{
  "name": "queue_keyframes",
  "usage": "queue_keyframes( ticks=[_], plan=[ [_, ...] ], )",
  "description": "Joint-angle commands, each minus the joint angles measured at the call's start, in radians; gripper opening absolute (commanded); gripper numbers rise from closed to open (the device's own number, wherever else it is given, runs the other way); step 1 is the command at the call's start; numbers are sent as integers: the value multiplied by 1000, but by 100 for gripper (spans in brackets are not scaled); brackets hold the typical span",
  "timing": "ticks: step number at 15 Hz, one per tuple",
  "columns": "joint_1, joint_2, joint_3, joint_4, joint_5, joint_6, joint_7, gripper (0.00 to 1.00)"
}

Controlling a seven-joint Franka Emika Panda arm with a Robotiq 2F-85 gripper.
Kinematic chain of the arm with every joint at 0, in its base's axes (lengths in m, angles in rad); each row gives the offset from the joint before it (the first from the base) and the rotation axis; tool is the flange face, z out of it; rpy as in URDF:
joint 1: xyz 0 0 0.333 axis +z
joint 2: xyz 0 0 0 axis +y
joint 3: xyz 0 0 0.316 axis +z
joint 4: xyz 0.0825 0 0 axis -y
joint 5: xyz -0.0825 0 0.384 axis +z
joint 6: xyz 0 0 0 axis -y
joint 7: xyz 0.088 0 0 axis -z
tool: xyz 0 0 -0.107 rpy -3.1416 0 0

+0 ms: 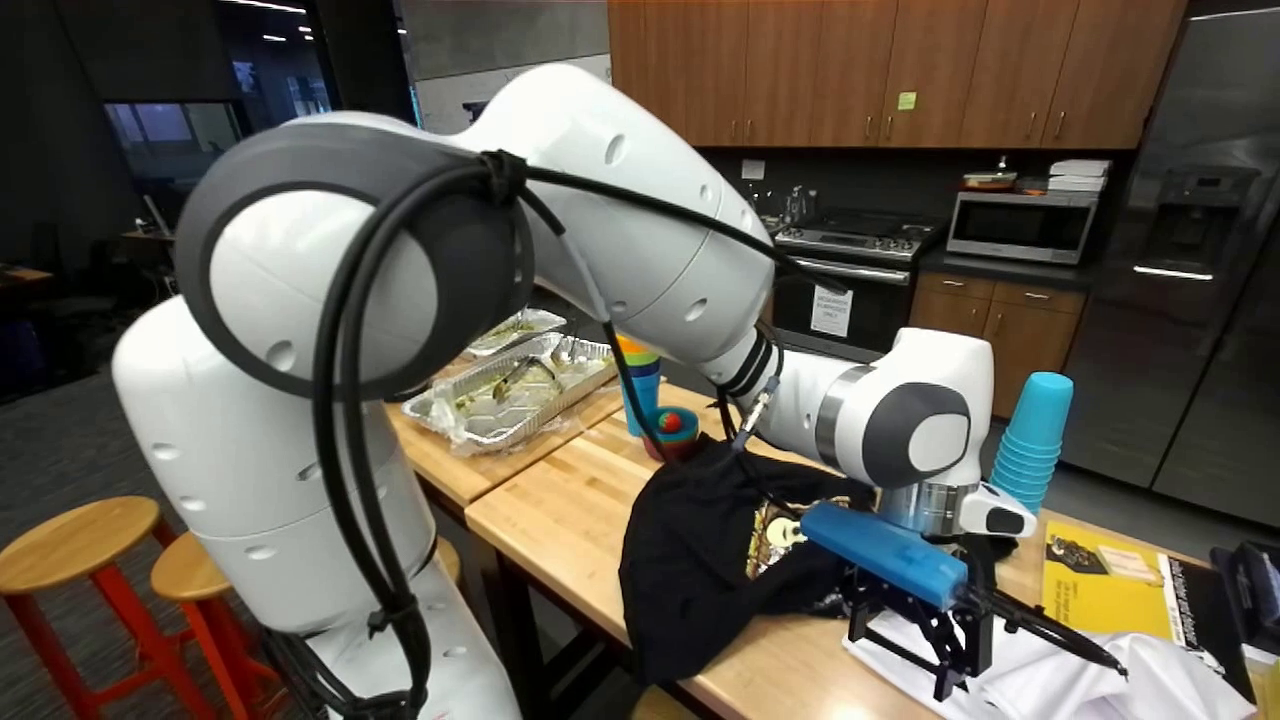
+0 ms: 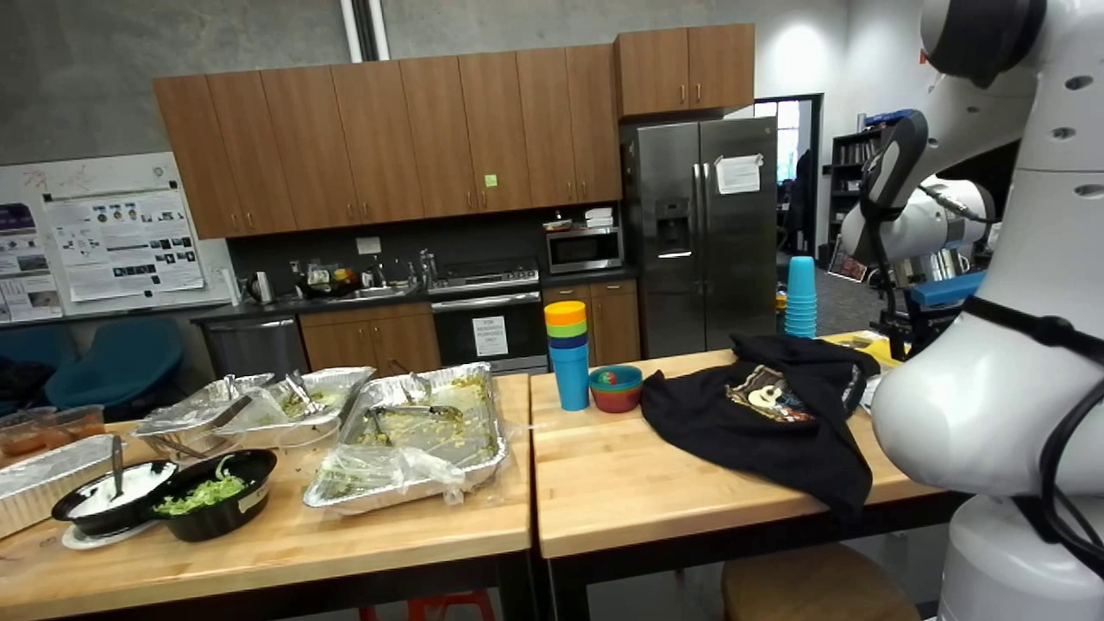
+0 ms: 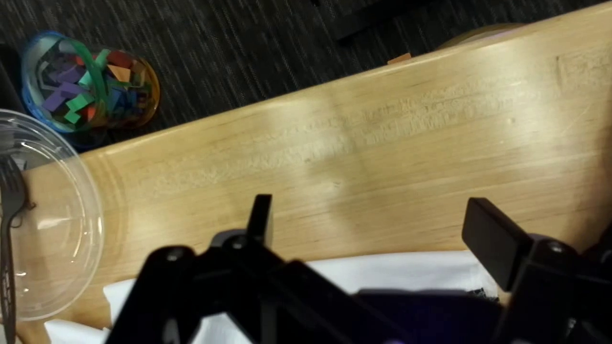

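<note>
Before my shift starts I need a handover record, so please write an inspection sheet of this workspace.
Surface: glossy light-wood tabletop.
Things at the jaws: white cloth, crumpled, nearest; black garment, rumpled, hanging over the edge.
Clutter: foil food trays, blue cup stack, multicoloured cup stack, nested bowls; clear round container with a fork.
Jaws: apart; nothing seen in their grip; whether they touch the white cloth cannot be told.
Cables: black cables strapped along the arm.
Surroundings: stools, wooden cabinets, refrigerator; coloured blocks beyond the edge.
</note>
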Motion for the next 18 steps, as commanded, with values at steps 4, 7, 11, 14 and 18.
queue_keyframes(
  ticks=[4,7,11,14,18],
  plan=[
    [-2,13,4,10,1,-2,-1,100],
    [12,-34,13,-30,55,21,-43,100],
    [34,-72,31,-72,84,52,-103,100],
    [49,-119,46,-117,67,59,-142,100],
    [68,-197,58,-208,82,90,-201,100]
  ],
)
